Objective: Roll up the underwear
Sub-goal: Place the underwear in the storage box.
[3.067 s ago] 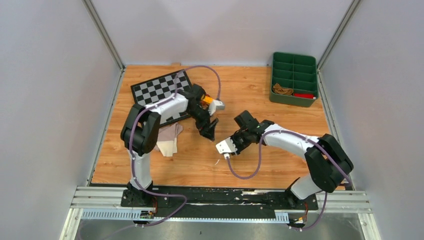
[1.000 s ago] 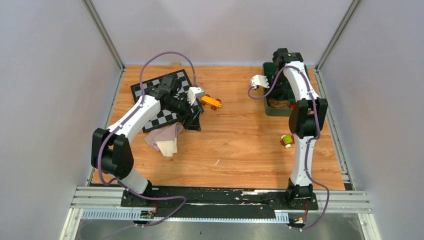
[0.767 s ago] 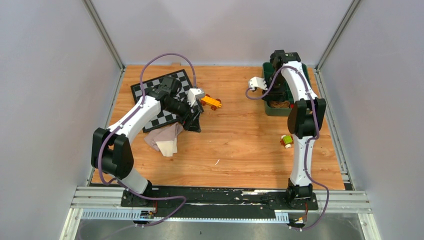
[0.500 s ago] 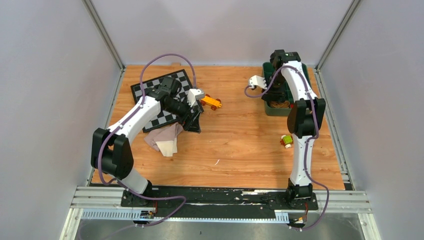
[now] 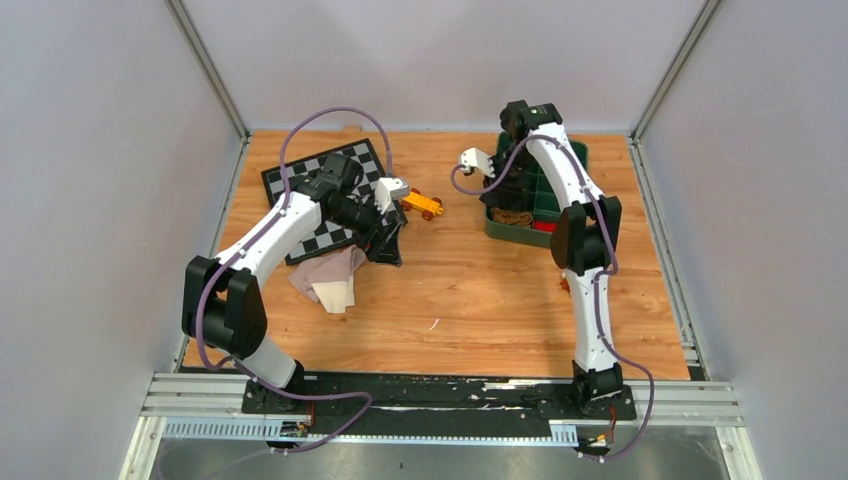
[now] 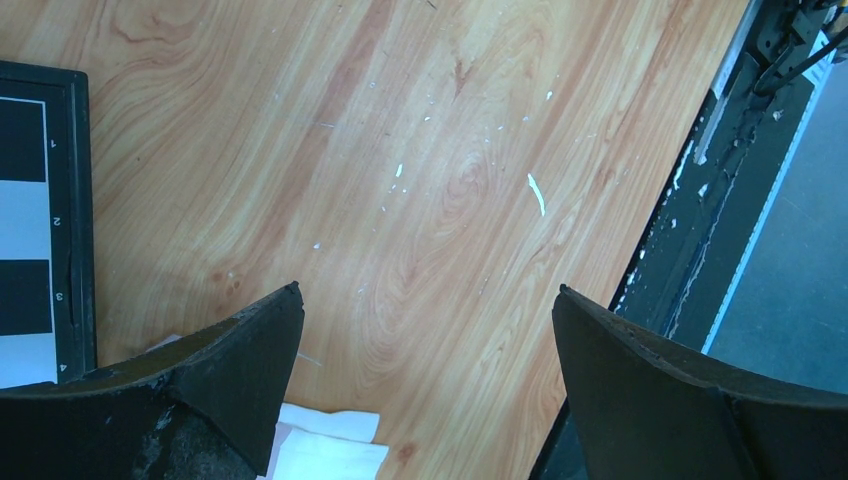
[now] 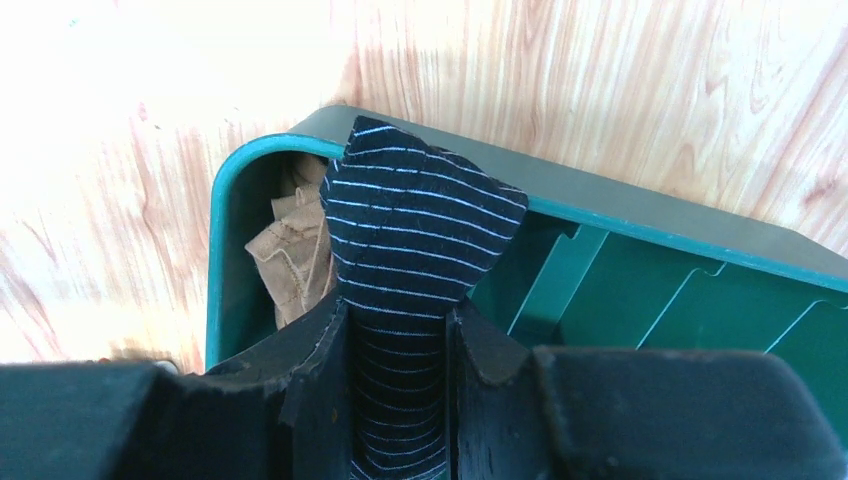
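My right gripper (image 7: 400, 325) is shut on the black underwear (image 7: 420, 220), which has thin white stripes, and holds it over a corner of the green divided tray (image 7: 650, 225). The tan-brown underwear (image 7: 295, 255) lies crumpled in that corner compartment and also shows in the top view (image 5: 512, 215). In the top view the right gripper (image 5: 513, 190) is inside the tray (image 5: 578, 160). The pale pink-beige underwear (image 5: 330, 280) lies flat at the left. My left gripper (image 5: 386, 243) is open and empty just right of it, by the mat's edge; a pale cloth corner (image 6: 325, 445) shows between its fingers (image 6: 220, 370).
A checkerboard mat (image 5: 315, 180) lies at the back left and partly under the left arm; its edge shows in the left wrist view (image 6: 35, 220). An orange toy (image 5: 424, 205) sits right of the mat. The table's black front rail (image 6: 700, 230) shows in the left wrist view.
The right arm has swung left, and the green tray has slid left and nearer with it. The small green-yellow object is now hidden by the arm. The left arm has risen and moved left.
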Robot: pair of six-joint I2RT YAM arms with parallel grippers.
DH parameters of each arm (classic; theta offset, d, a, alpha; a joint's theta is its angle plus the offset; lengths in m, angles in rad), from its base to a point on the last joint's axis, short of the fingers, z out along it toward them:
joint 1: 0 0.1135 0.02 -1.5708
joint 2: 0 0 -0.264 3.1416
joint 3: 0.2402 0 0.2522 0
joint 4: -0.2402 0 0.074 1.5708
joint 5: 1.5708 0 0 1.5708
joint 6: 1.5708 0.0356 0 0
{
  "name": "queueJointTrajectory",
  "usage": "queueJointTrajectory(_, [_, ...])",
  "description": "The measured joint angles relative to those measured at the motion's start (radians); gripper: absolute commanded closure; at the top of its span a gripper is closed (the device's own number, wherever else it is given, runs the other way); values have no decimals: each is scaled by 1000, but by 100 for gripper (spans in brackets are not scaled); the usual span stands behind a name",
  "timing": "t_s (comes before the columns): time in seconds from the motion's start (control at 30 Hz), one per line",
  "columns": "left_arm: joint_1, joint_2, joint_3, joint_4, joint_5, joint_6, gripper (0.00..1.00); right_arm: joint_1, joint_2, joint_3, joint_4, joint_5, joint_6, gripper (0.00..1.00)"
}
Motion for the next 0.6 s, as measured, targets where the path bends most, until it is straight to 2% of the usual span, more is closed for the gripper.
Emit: queueJointTrajectory(0.6, [0, -23, 0, -30, -1, 9, 0, -68, 49, -15, 24, -53, 77, 100])
